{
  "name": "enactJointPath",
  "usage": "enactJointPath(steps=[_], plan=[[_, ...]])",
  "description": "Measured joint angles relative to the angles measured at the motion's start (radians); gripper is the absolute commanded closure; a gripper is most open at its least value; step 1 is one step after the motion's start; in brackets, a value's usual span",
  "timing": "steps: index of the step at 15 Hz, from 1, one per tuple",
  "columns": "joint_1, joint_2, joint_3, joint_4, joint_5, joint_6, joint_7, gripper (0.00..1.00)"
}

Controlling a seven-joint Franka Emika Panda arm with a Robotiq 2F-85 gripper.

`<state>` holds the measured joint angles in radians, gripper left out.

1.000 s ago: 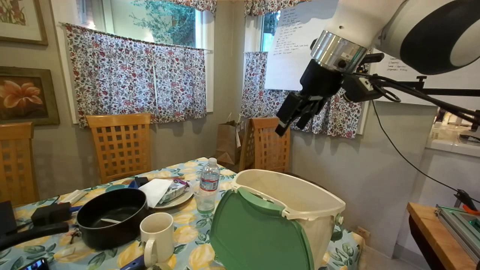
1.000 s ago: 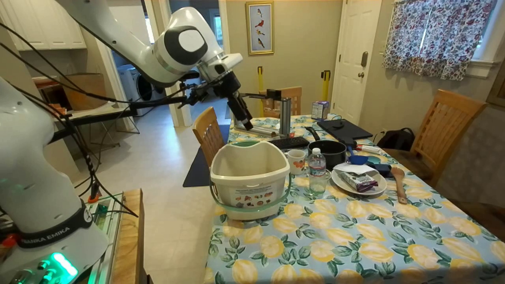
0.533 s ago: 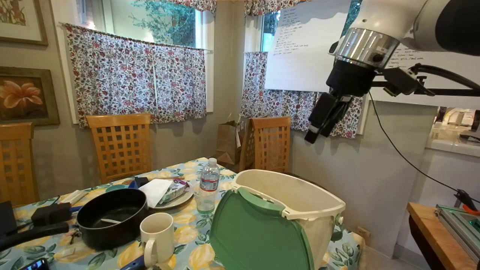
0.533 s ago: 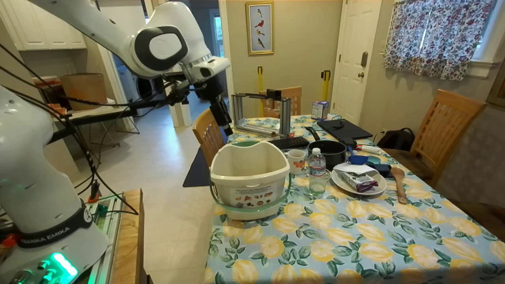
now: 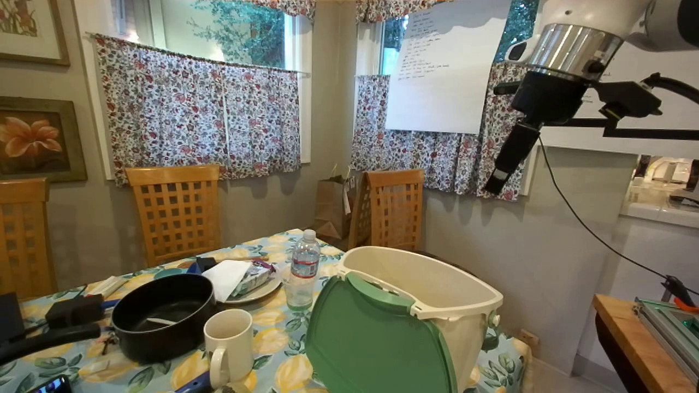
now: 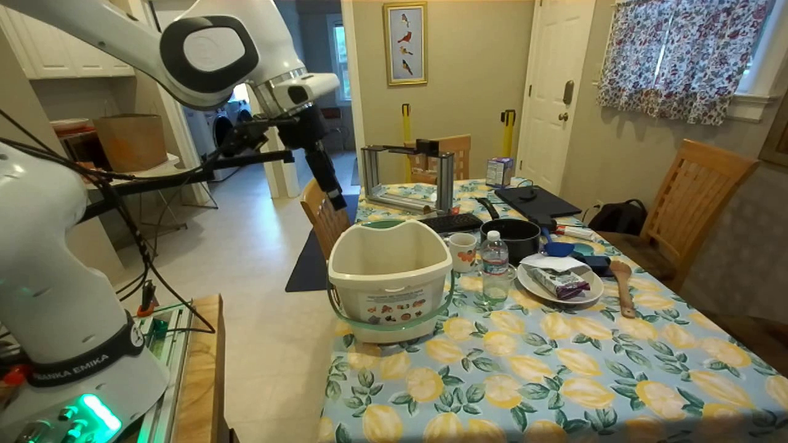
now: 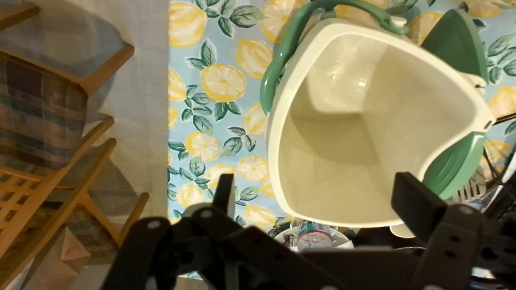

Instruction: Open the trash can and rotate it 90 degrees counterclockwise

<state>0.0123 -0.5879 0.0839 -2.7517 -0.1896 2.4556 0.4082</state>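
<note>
trash can (image 6: 390,295): upright on table (image 6: 523,375), nr its edge; printed label (image 6: 397,307) toward cam in an exterior view.
lid (image 5: 377,333): open, hanging down side opp. label; opening step looks done.
rim (image 7: 273,161): rounded near-triangle in wrist view, no clear long axis; label side prob. best ref for 90 deg ccw turn.
handle (image 7: 287,44): drooped over label side, below rim.
gripper (image 7: 316,187): only one arm; fingers (image 7: 417,203) spread wide, nothing held.
can vs gripper: below & outboard, i.e. away from robot base (image 6: 68,320); apart, no contact seen; gripper tilts approx toward it.
fingers vs rim: in wrist view can sits mostly btwn them, off to picture r.; picture-r. finger overlaps rim, depth can't be told.
next: prob. come down to rim, then turn; mug (image 6: 462,252) & bottle (image 6: 494,264) near, could get bumped.
hidden: base of can (image 5: 464,338) cut off by frame in an exterior view, low lid edge too; lid (image 6: 385,224) mostly blocked by can in an exterior view.
turn so far: can't tell from this moment.
</note>
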Motion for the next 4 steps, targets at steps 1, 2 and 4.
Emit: enactJointPath(steps=[1, 2, 4], plan=[[-0.001, 0.004, 0.004, 0.000, 0.000, 0.000, 0.000, 0.00], [-0.002, 0.009, 0.007, 0.000, 0.000, 0.000, 0.000, 0.00], [-0.002, 0.011, 0.008, 0.000, 0.000, 0.000, 0.000, 0.00]])
